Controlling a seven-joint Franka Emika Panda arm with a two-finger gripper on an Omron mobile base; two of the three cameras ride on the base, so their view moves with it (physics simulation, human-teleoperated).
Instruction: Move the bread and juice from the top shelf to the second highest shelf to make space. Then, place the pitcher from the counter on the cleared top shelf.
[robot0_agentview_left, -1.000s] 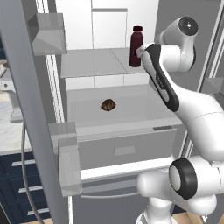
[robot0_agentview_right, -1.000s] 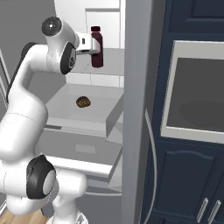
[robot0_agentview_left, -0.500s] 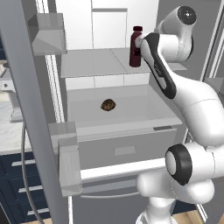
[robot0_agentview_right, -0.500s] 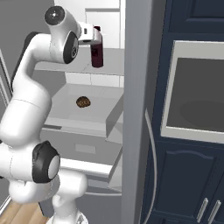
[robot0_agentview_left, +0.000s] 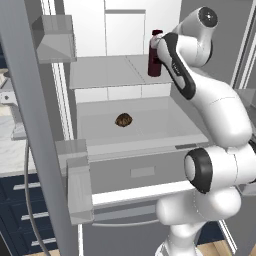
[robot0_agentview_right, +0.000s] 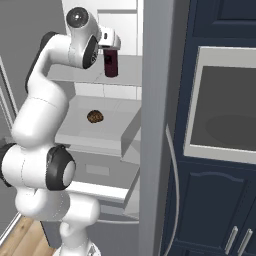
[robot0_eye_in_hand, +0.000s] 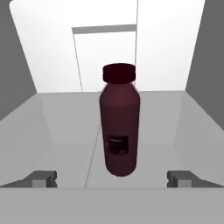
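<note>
Claw wide, juice upright between tips

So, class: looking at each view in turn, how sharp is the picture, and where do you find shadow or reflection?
Hand view: the juice looks slightly soft-edged, with a faint reflection beneath it on the top shelf. Left base view: flat, even light, the bread casting barely any shadow. Right base view: crisp edges, and a dull sheen on the dark oven window.

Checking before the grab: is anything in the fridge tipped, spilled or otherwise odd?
Nothing stands out. The juice stands upright and capped on the top shelf, dead ahead of the open gripper, not touching it. The bread sits on the second highest shelf. No spill shows.
</note>
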